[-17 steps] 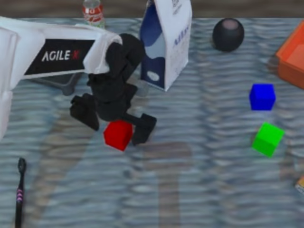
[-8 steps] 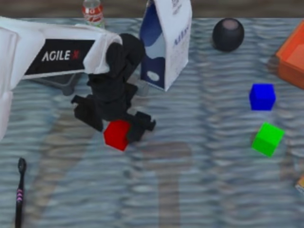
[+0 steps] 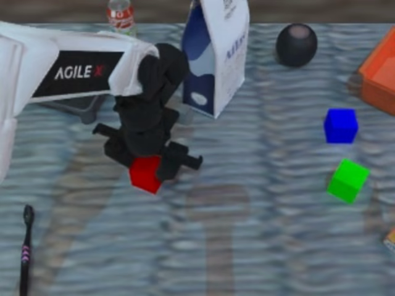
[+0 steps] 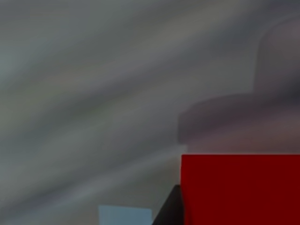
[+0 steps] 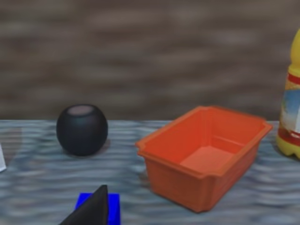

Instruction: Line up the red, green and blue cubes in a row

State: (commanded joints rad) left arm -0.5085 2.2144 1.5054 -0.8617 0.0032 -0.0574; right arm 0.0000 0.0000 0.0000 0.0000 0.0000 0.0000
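On the left half of the table, my left gripper (image 3: 147, 169) is shut on the red cube (image 3: 143, 176), one black finger on each side of it. In the left wrist view the red cube (image 4: 240, 190) fills the corner beside one dark fingertip (image 4: 169, 211). The blue cube (image 3: 340, 126) and the green cube (image 3: 348, 180) sit apart on the right side, the green one nearer the front and turned askew. My right arm is outside the top view. Its wrist view shows one fingertip (image 5: 96, 206), well off centre, in front of the blue cube (image 5: 114, 208).
A milk carton (image 3: 217, 55) stands just behind the left gripper. A black ball (image 3: 296, 44) is at the back, an orange bin (image 3: 379, 71) at the right edge, a bottle (image 3: 121, 15) at the back left, and a toothbrush (image 3: 25, 256) at the front left.
The left gripper's fingers have drawn together onto the red cube. The cube has shifted slightly to the left with them. The blue and green cubes have not moved.
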